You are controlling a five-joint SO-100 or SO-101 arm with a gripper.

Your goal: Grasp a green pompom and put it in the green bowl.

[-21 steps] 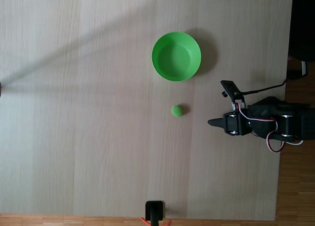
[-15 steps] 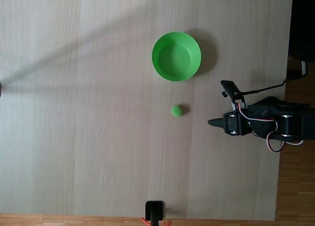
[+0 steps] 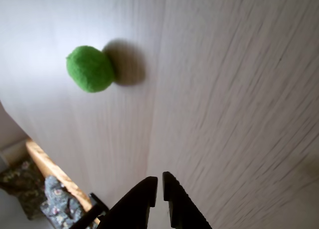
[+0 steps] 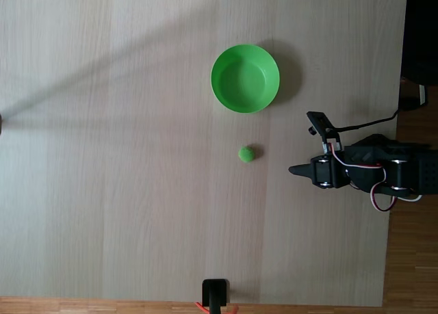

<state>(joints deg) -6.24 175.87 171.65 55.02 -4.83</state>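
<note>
A small green pompom (image 4: 247,153) lies on the pale wooden table, just below the round green bowl (image 4: 245,78), which is empty. My gripper (image 4: 293,169) sits to the right of the pompom in the fixed view, a short gap away, pointing left. In the wrist view the pompom (image 3: 90,69) rests at the upper left with its shadow beside it. The two black fingertips of the gripper (image 3: 159,181) rise from the bottom edge, nearly touching and holding nothing.
The arm's black body with white and red wires (image 4: 383,174) sits at the table's right edge. A small black mount (image 4: 215,295) stands at the bottom edge. The wooden floor (image 4: 410,259) runs beyond the table on the right.
</note>
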